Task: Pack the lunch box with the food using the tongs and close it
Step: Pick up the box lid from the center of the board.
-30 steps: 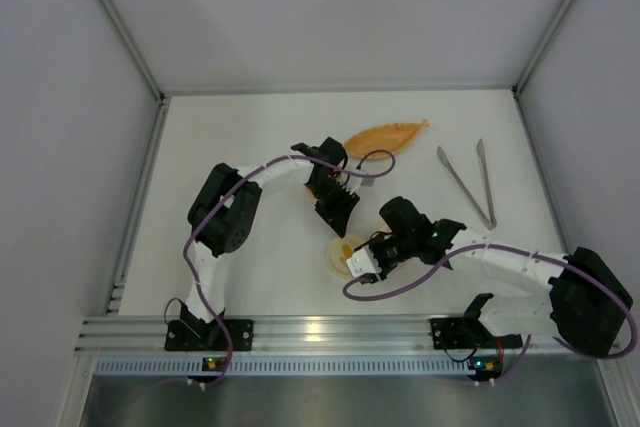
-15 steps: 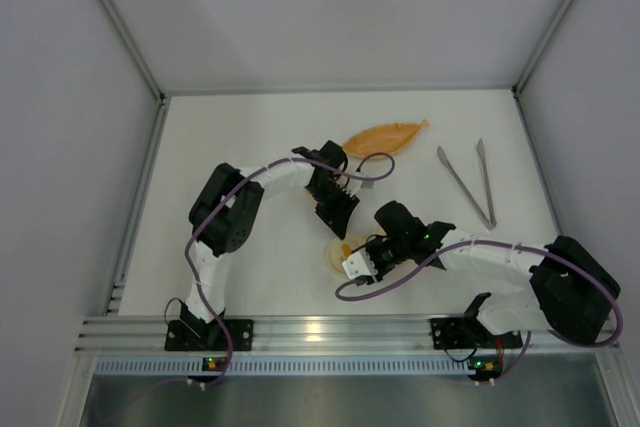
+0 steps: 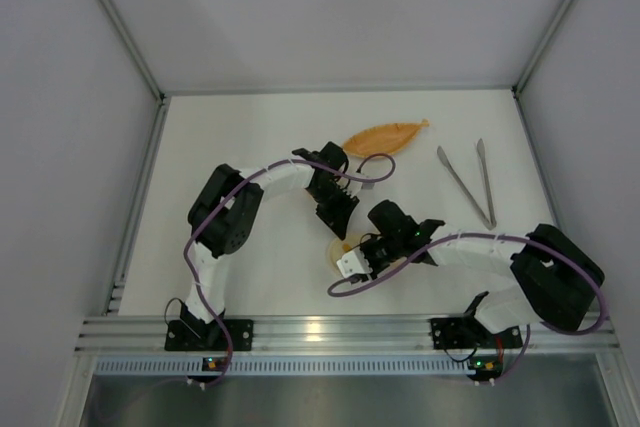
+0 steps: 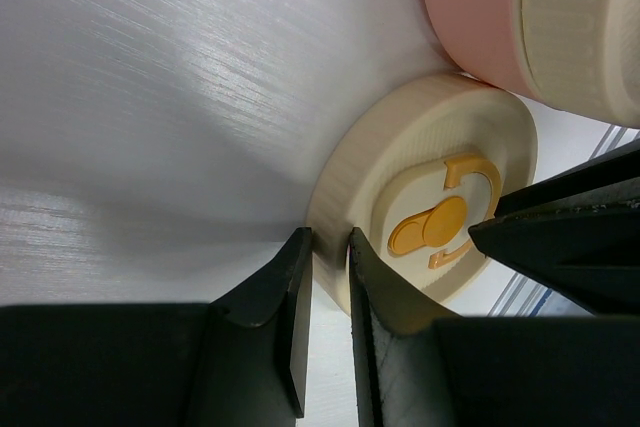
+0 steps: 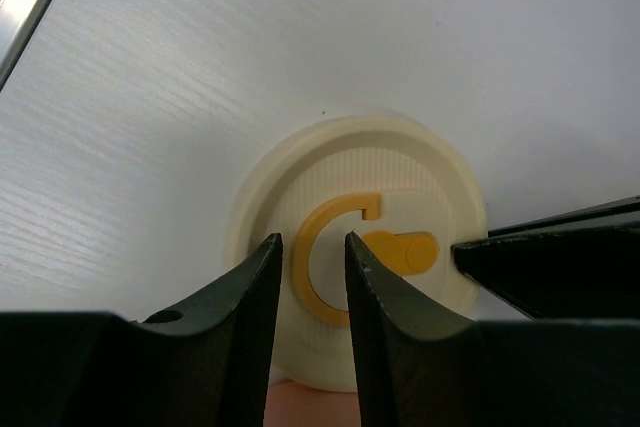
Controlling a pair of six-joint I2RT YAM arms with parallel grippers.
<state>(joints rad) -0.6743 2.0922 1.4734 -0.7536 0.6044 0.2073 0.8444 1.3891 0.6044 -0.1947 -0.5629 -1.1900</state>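
Lunch box lid (image 3: pixel 338 250) is lying flat on the table (image 3: pixel 230 127), orange ring handle (image 5: pixel 345 207) facing up, close to the near edge and roughly midway between the left and right edges. Both my grippers are crowded right over it. My left gripper (image 4: pixel 327 239) is squeezed down to a thin slit with the lid's ribbed rim right at the fingertips, but honestly I can't tell if I'm pinching it or just hovering there. My right gripper (image 5: pixel 312 240) has its fingers a modest way apart, framing the orange ring. There's a sliver of pink low down between them and I can't tell whether that's in my grip. The pink lunch box body (image 4: pixel 470 17) with its cream band shows in my left wrist view, right against the lid's edge. Tongs (image 3: pixel 466 187) are lying by the right edge, joined end toward the near edge, well apart from both grippers. Orange leaf-shaped dish (image 3: pixel 385 135) sits further back, toward the far edge
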